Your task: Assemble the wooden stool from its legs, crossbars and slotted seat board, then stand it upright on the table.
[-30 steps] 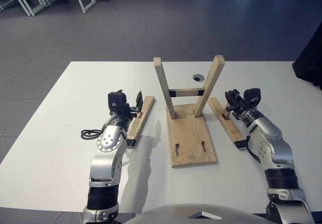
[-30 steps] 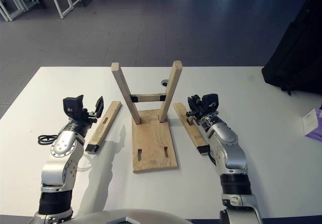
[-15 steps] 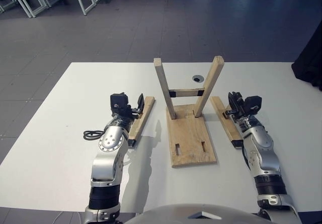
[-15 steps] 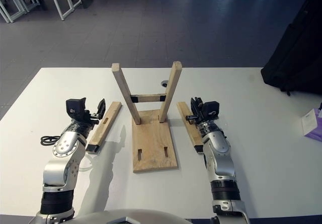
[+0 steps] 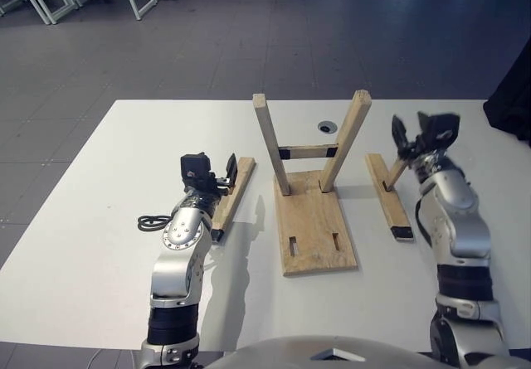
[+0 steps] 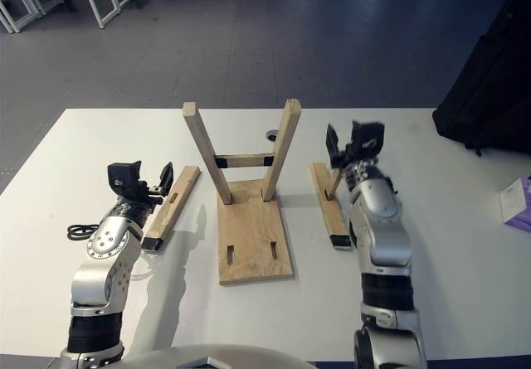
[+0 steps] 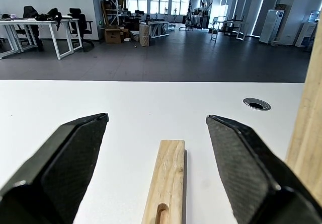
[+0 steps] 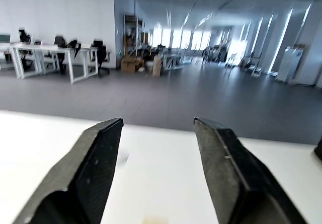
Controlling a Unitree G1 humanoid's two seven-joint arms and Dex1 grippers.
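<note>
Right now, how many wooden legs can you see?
4. The left standing leg and right standing leg rise from the board, joined by a crossbar. The left flat leg and right flat leg lie on the table either side of it.

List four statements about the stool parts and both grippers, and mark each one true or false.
1. Two standing legs joined by a crossbar rise from the seat board. True.
2. The board's near slots are filled. False: both are empty.
3. The left gripper is open at the left loose leg. True.
4. The right gripper is shut on a leg. False: its fingers are open and empty, and the right loose leg lies on the table.
</note>
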